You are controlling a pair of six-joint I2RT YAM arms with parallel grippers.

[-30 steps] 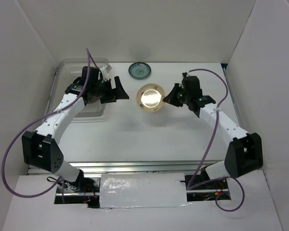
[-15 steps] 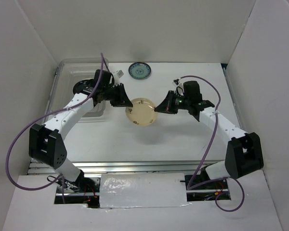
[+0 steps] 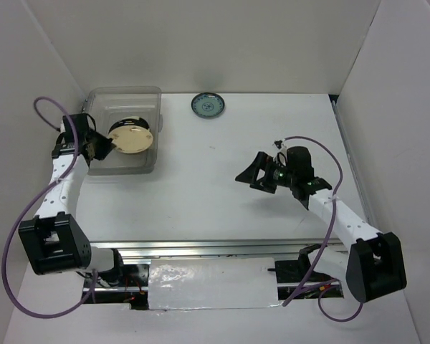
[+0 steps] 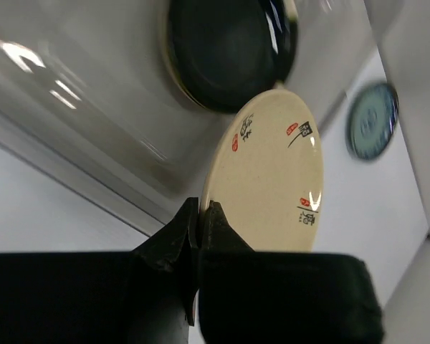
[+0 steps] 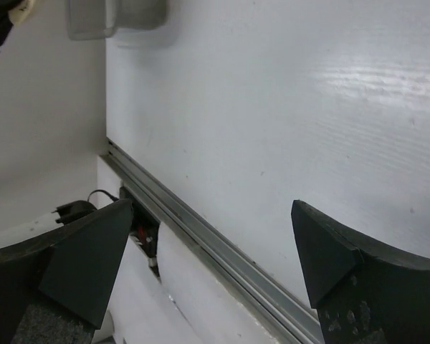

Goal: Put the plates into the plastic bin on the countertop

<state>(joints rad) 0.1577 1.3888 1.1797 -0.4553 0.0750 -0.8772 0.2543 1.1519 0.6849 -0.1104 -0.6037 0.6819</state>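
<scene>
Left wrist: left fingers [image 4: 165, 247] pinch a cream plate [image 4: 272, 179] bearing red-and-black marks; right wrist: fingers [image 5: 86, 261] spread wide.

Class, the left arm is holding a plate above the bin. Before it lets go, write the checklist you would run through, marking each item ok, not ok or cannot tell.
1. Left gripper shut on the cream plate at its rim: ok.
2. Cream plate inside the outline of the plastic bin: ok.
3. Gap between the cream plate and the dark plate in the bin: cannot tell.
4. Right gripper open, empty, away from the bin: ok.
5. All plates binned: not ok, a blue-patterned plate lies on the countertop.
</scene>
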